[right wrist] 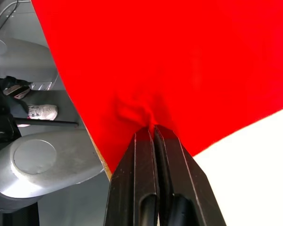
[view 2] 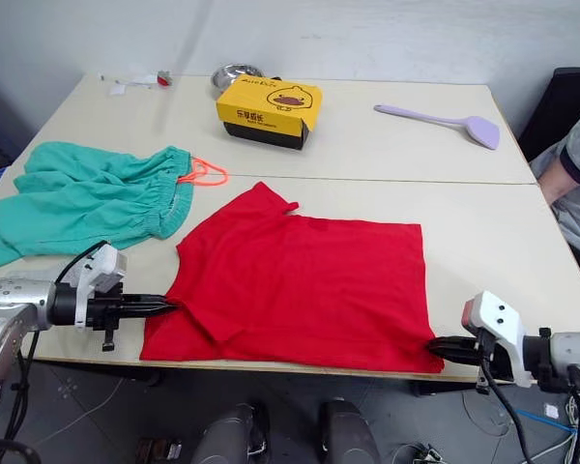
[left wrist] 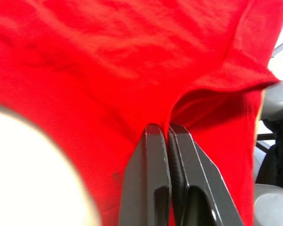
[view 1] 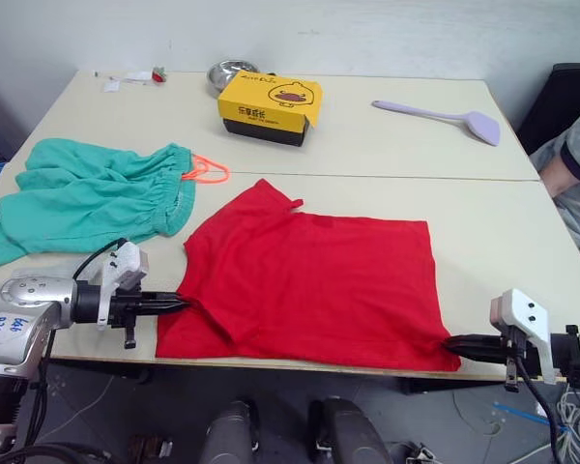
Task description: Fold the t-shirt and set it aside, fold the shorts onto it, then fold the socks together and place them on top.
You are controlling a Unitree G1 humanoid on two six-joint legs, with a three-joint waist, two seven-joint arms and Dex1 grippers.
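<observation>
T-shirt (view 1: 314, 285) lies flat at the near table (view 1: 483, 242) edge, long axis left to right. Left gripper (view 1: 181, 303) clamps its left edge, right gripper (view 1: 448, 343) its near right corner; the cloth stretches away from both toward the far side of the table

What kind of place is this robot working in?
Probably a lab or office test room, not a home: two plain tables pushed together against a bare wall, loose cables on the floor, a seated person watching.

Silver-grey forearms with black cables, white wrist blocks, slim black jaws; blue scribbles on the left arm (view 1: 14, 329).
</observation>
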